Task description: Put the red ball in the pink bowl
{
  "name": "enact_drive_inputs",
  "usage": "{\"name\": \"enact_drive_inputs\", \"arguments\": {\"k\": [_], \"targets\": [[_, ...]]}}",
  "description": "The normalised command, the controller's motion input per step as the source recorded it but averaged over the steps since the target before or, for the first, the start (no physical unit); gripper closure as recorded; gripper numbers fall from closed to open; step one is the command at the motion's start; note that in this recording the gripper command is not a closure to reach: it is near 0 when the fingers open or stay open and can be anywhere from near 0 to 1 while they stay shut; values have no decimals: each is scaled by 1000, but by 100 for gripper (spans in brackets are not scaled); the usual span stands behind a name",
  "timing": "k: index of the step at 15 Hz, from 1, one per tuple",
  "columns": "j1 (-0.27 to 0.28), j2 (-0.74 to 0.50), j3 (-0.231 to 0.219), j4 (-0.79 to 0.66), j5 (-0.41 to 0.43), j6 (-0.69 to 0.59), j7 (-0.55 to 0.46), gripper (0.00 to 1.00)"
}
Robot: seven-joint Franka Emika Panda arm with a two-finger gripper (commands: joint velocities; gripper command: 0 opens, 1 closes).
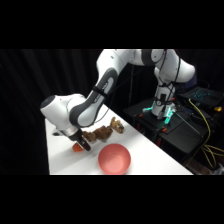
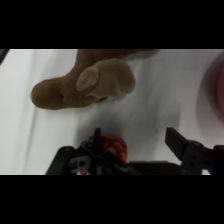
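The red ball lies on the white table between my fingers, close to the left finger and well apart from the right finger. My gripper is open and low over the table. In the side view the gripper reaches down at the table's left side, with the red ball partly hidden under it. The pink bowl stands empty just to the right of the gripper, near the front edge. In the wrist view only a blurred part of the pink bowl shows at the right edge.
A brown lumpy plush toy lies right behind the gripper and the bowl; in the wrist view the plush toy fills the upper middle. Dark equipment and yellow cables stand beyond the table's right edge.
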Motion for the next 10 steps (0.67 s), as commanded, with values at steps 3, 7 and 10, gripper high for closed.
{"name": "enact_drive_inputs", "arguments": {"k": [3, 7, 10], "targets": [[-69, 358, 86, 702, -43, -327, -315, 0], [-61, 296, 81, 616, -38, -258, -305, 100], [-79, 222, 75, 446, -27, -137, -316, 100]]}}
